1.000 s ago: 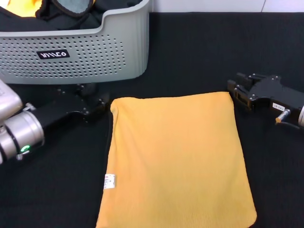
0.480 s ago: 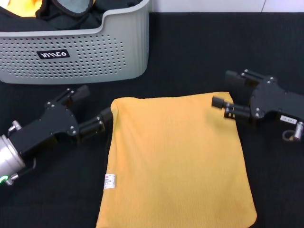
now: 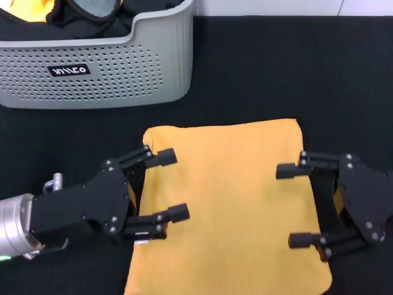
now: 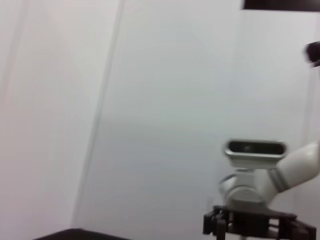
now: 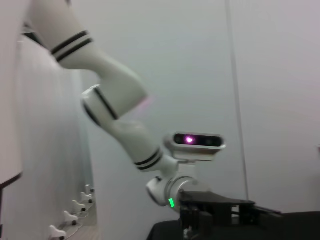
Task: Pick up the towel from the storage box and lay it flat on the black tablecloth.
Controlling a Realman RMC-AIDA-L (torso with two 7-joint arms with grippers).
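Note:
The towel (image 3: 230, 203) lies flat, yellow face up, on the black tablecloth (image 3: 276, 67), with a small white tag at its left edge. My left gripper (image 3: 169, 185) hovers over the towel's left edge, open and empty, with its fingers pointing right. My right gripper (image 3: 295, 206) hovers over the towel's right edge, open and empty, with its fingers pointing left. The storage box (image 3: 123, 74) stands at the far left, apart from the towel. The left wrist view shows the right gripper (image 4: 255, 224) far off. The right wrist view shows the left gripper (image 5: 215, 215) far off.
The storage box holds dark crumpled cloth (image 3: 92, 12) and a bit of yellow cloth (image 3: 24, 7). A white wall strip (image 3: 270, 6) runs behind the table's far edge.
Both grippers have left the towel's far corners and come nearer and higher, turning so their open fingers face each other over the towel's sides. The towel has not moved.

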